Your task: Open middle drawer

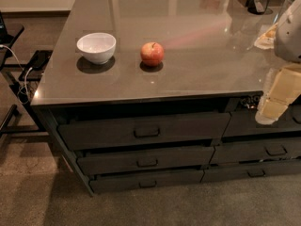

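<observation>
1. Grey, glossy counter top [197, 74] fills the upper half of the one camera view. A white bowl [96, 47] and a red apple [152, 54] stand on it, near each other but apart.
2. Under the counter's left side are three wide dark drawers. The middle drawer [108, 161] sits between the taller top drawer [94, 133] and the bottom drawer [117, 182]. Its small black handle [147, 163] is at the centre of the front, and I judge it hardly pulled out, if at all.
3. My gripper [269, 111] hangs at the right edge, above the counter top and the narrower right-hand drawers [256, 149]. It is well apart from the handle I need. It is open, and I see nothing in its hold.
4. Risks as I judge them:
   - The three handles are stacked close, so a slightly high or low approach would catch the top or bottom drawer instead.
   - Starting over the right-hand column, I could hook a narrow drawer's handle [276, 150] by mistake.
   - The handle is small, so a shallow grip may slip off during the pull.
   - A pull off to one side could jam the drawer, and a jolt could roll the apple.
</observation>
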Controlling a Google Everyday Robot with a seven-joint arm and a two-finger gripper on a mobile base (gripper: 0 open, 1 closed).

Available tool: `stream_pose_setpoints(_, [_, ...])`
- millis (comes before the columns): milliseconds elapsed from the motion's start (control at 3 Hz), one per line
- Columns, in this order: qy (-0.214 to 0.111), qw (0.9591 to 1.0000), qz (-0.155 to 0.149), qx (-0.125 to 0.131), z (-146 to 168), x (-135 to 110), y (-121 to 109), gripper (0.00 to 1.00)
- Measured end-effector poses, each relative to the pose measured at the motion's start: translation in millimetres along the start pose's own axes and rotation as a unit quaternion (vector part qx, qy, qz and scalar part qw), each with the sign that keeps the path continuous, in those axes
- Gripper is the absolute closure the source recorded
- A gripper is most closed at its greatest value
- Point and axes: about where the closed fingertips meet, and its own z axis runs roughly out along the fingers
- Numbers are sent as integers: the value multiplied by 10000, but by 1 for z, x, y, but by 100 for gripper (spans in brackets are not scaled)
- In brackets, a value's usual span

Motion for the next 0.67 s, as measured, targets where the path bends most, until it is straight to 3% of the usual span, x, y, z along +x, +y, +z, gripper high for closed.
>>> stream_pose_setpoints(333, [0, 10000, 0, 0, 0, 0, 0, 0])
stream_pose_setpoints(667, [27, 9998, -34, -179, 12, -2, 9, 0])
